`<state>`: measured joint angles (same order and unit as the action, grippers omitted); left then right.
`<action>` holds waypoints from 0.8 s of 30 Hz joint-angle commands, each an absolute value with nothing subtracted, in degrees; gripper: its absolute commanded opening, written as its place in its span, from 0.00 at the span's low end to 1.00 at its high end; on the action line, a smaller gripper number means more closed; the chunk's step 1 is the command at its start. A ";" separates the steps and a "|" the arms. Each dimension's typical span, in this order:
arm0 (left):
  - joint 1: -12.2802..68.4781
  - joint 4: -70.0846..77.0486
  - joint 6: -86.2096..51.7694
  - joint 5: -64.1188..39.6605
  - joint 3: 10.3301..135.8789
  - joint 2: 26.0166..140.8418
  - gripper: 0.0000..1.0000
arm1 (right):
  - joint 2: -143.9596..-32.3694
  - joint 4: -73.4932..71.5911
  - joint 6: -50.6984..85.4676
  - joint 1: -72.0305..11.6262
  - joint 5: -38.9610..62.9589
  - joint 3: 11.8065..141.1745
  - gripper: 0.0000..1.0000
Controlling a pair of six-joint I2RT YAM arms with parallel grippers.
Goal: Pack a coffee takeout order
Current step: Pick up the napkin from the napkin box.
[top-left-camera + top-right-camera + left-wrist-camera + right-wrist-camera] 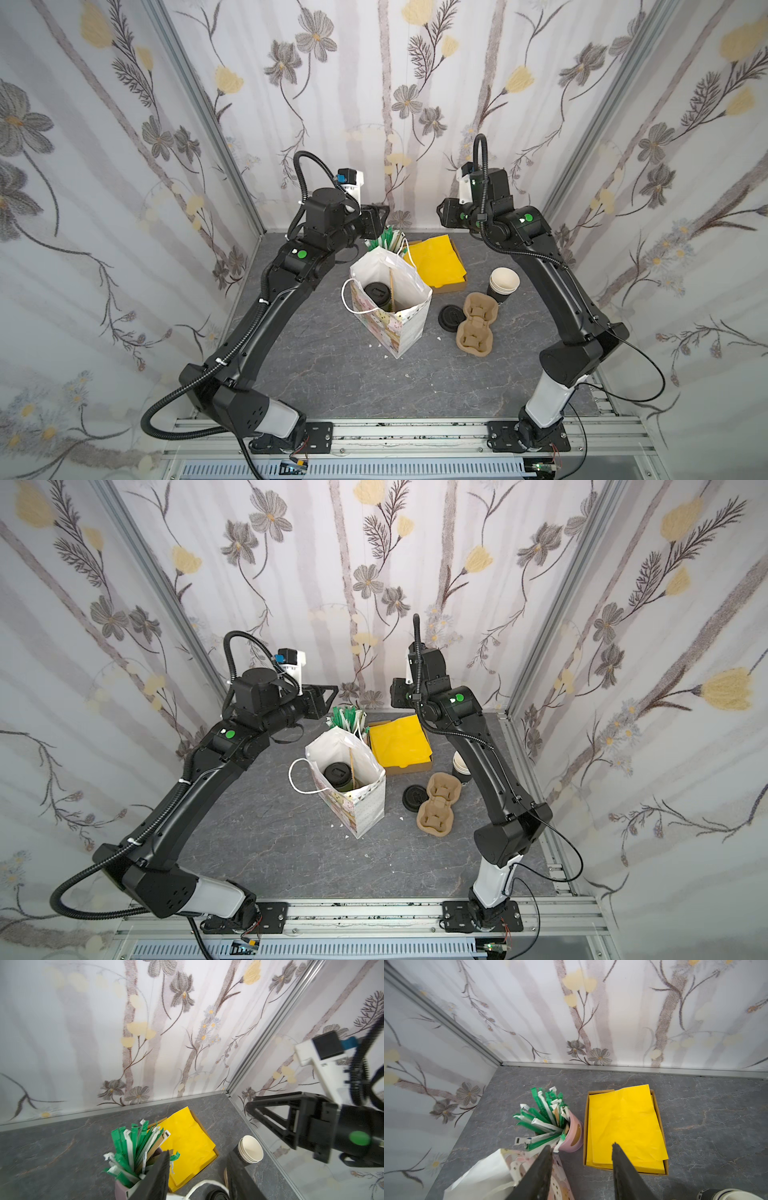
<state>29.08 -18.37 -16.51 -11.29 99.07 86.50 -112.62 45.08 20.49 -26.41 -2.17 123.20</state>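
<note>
Closest to the lens, right gripper (581, 1145), jaws partly open and pinching nothing, held high over the bench's back edge. Below it, cardboard box (585, 1126) with its stack of yellow napkins (623, 1122), hard by that back edge. Just beside the box, pink cup (574, 1136) stuffed with green-and-white wrapped sticks (542, 1118). Over to the left gripper (198, 1152): fingers parted too, gripping nothing, raised near those wrapped sticks. Mid-bench now, standing upright with its mouth open, patterned paper bag (376, 322). Down inside it, green cup with black lid (377, 292), and leaning right beside that a thin tan stick (391, 286). Toward the right edge, stack of lidless black cups (503, 284). Nearer the front from those, pulp cup carrier (476, 328) lying flat, loose black lid (451, 318) just beside it on the bag's side.
</note>
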 commanded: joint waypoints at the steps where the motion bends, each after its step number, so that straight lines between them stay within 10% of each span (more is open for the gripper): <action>1: 30.92 -16.46 -15.62 -14.14 104.07 90.58 0.47 | -115.79 41.38 19.29 -24.57 1.34 123.57 0.48; 24: 36.83 -16.61 -19.12 -4.82 118.82 110.05 0.46 | -131.82 40.53 12.75 -20.75 8.39 122.64 0.50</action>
<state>36.82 -17.89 -20.88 -5.98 117.69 109.73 -130.52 41.56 14.61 -20.62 7.55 121.97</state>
